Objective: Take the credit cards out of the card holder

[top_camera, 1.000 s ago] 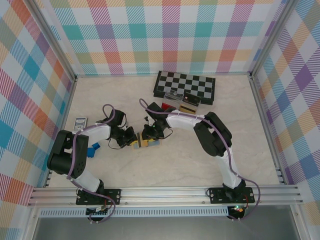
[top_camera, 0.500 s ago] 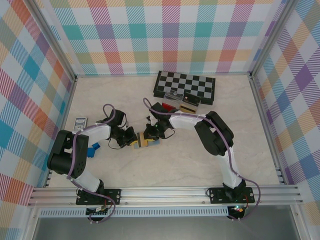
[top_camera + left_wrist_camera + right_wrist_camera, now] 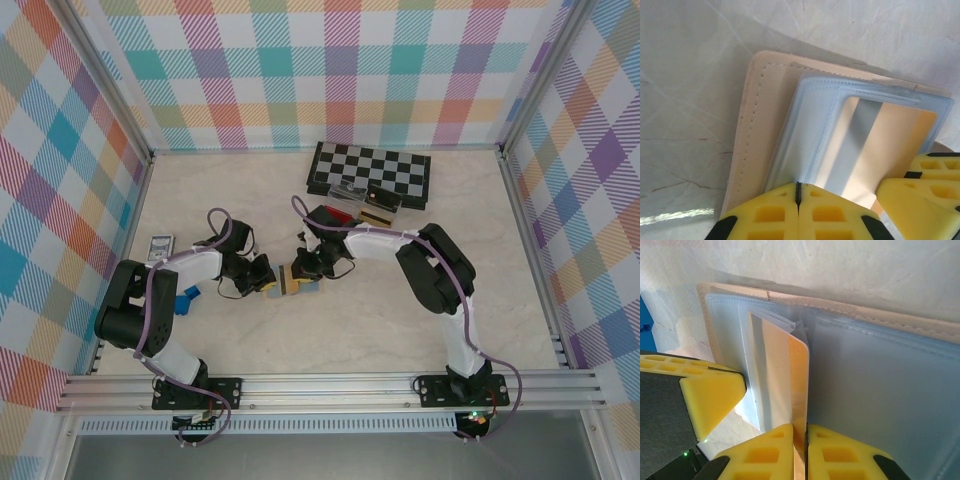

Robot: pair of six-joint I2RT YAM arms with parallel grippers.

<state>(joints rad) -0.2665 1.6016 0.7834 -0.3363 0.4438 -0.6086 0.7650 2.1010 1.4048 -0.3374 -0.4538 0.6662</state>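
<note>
Card holder (image 3: 880,390), tan-stitched with glossy blue pockets, was clamped by left claw (image 3: 798,200); right claw (image 3: 800,450) pinched its orange-tan card (image 3: 797,385).

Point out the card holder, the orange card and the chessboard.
card holder (image 3: 762,130), left wrist view, tan outer panel.
orange card (image 3: 799,385), right wrist view, orange face.
chessboard (image 3: 375,170), top external view, board's centre.

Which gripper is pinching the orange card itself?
The right gripper: it closes on the orange card, while the left gripper clamps the card holder.
</note>
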